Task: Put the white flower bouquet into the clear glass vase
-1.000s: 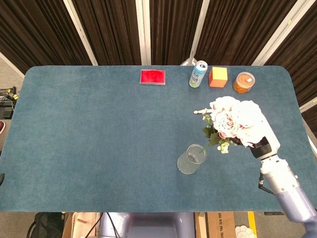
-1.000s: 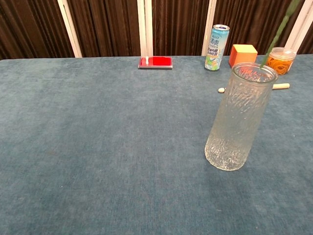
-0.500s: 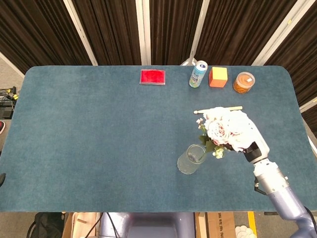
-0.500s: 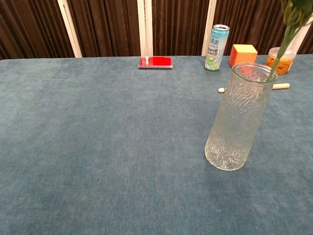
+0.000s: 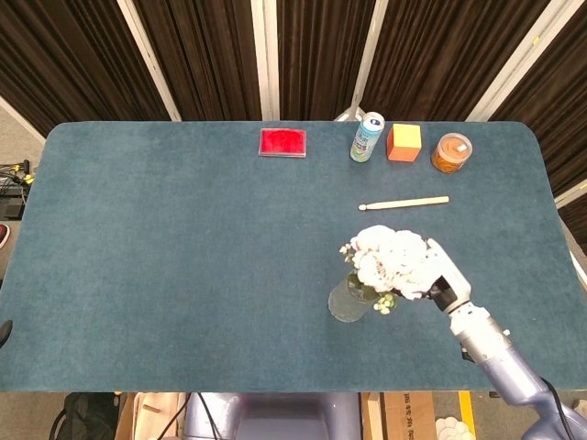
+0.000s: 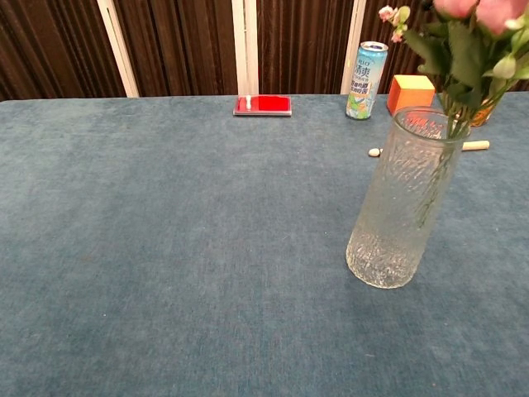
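The clear glass vase [image 5: 348,299] stands upright at the front right of the table. The white flower bouquet [image 5: 389,260] hangs over its mouth, blooms leaning right of the rim. In the chest view the green stems [image 6: 438,169] reach down inside the vase [image 6: 403,207], while leaves and pinkish blooms [image 6: 471,37] sit above the rim. My right hand [image 5: 442,282] holds the bouquet from the right, mostly hidden behind the blooms; the chest view does not show it. My left hand appears in neither view.
Along the far edge sit a red box [image 5: 282,142], a drink can [image 5: 367,137], an orange block [image 5: 404,142] and a jar of orange contents [image 5: 451,152]. A wooden stick [image 5: 404,203] lies behind the vase.
My right hand has carried the bouquet left and toward the front edge. The blooms now sit over the vase, and the stems have dropped from above the rim down inside it.
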`<state>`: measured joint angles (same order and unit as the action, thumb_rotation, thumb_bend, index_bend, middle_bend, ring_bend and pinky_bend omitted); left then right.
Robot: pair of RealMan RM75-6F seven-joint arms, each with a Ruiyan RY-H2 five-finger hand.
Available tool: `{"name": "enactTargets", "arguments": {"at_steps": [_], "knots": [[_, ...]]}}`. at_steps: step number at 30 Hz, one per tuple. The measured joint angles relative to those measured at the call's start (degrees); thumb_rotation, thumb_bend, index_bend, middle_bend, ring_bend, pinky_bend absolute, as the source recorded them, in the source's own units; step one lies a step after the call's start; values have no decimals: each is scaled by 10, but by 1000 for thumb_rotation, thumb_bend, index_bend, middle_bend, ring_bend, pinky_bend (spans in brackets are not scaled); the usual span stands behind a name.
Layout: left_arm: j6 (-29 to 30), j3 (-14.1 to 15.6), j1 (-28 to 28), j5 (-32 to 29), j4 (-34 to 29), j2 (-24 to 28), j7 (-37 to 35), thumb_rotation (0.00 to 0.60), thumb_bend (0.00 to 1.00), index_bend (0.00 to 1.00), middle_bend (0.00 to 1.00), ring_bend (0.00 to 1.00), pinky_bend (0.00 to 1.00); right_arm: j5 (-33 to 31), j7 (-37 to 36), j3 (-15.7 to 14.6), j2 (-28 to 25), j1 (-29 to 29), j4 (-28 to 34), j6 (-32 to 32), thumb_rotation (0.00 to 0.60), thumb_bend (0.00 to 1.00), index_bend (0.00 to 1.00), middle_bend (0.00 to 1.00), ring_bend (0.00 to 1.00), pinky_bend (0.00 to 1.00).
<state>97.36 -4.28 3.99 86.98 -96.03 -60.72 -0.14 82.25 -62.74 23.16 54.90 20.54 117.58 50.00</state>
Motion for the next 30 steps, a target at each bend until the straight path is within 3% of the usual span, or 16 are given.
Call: {"name": "enactTargets", "arguments": {"at_steps": [4,10,18,23,27,30], "knots": [[0,0,0,-1,-1,0,-1,600,348,139,0,0,60,41,-26,-15,-9,10,-14,-8,600,82,110,59,88,0],[-2,-1,1,-5,-2,3,-3,600,348,139,0,0,60,86,-47,-39,-46,17,-37,3,600,54,42,23,68,0],[-3,-1,1,-6,-5,5,-5,600,349,139,0,0,60,135,-44,-87,-113,3,-68,31,600,48,46,21,56,0],[-2,-1,2,-6,-6,5,-5,600,348,139,0,0,60,148,-54,-105,-144,-20,-122,85,600,47,128,99,171,35],[-2,0,2,-5,-6,4,-4,600,349,139,0,0,60,110,2,-103,-146,-39,-152,118,600,47,142,111,170,44],[-2,0,1,-3,-7,3,-2,600,349,139,0,0,60,62,107,-96,-131,-50,-158,147,600,46,142,110,138,42]]}}
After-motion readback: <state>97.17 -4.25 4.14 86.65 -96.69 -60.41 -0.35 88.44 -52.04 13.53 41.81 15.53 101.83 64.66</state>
